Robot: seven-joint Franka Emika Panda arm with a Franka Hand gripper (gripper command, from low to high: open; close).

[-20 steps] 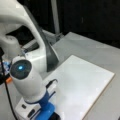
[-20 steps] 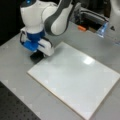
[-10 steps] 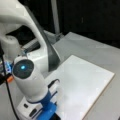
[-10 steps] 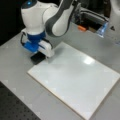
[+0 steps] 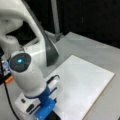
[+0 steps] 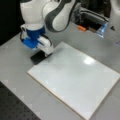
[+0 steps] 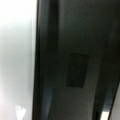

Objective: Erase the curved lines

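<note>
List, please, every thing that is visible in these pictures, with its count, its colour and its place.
white board: one, white, flat on the table; no curve lines show on it.
eraser block: one, black, at the middle of the board's short edge at a front view's left, under the gripper.
table: one, grey, under everything.
orange object: one, at a front view's top, behind the board.
robot arm: one, white and grey, above the board's short edge.
gripper: one, white with blue mount, low over the eraser block; its jaws are hidden.
</note>
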